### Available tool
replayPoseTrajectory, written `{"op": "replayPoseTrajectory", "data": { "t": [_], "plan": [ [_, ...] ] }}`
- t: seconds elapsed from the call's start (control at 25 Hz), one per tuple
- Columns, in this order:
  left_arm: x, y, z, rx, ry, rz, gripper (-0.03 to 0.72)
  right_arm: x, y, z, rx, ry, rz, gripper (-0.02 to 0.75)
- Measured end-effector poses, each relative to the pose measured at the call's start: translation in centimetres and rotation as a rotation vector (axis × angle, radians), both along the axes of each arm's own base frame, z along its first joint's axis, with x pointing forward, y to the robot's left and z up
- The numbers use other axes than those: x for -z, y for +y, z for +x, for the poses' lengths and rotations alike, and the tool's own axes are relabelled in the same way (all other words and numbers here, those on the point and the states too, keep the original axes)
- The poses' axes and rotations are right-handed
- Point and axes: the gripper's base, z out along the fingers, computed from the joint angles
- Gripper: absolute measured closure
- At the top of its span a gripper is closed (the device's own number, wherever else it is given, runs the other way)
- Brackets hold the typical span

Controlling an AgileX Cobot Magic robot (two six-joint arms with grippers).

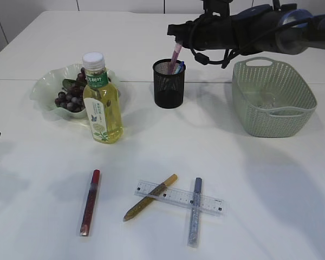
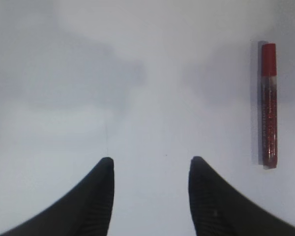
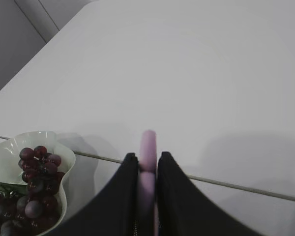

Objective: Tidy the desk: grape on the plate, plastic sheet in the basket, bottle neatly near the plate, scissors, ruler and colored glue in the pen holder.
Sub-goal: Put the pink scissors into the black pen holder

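Over the white surface (image 1: pixel 244 179), the right gripper (image 1: pixel 177 52) poises a pink glue stick (image 3: pixel 147 169), clenched between its fingers (image 3: pixel 119 196), above the black mesh pen holder (image 1: pixel 168 84); lower it straight, then release. The left gripper (image 2: pixel 150 169) hangs released beside the red glue stick (image 2: pixel 268 105).

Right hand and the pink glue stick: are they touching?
Touching. The right wrist view shows the right hand closed on the pink glue stick, no gap either side; the exterior view shows it above the pen holder.
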Motion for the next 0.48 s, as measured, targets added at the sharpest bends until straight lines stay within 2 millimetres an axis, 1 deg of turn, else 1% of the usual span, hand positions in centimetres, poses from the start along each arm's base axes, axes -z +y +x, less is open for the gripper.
{"op": "replayPoseTrajectory", "data": {
  "t": [0.04,0.24,0.32,0.48],
  "plan": [
    [0.0,-0.01,0.0,-0.001,0.0,-0.002,0.327,-0.02,0.02,0.0,0.001,0.003,0.009,0.615],
    [0.0,-0.03,0.0,-0.004,0.001,-0.004,0.327,0.0,0.19,-0.1,-0.018,0.009,0.017,0.447],
    [0.0,-0.05,-0.01,-0.005,0.001,-0.008,0.327,0.01,0.23,-0.12,-0.023,0.01,0.017,0.416],
    [0.0,-0.12,-0.04,-0.009,0.005,-0.017,0.327,0.05,0.44,-0.26,-0.048,0.019,0.023,0.401]
  ]
}}
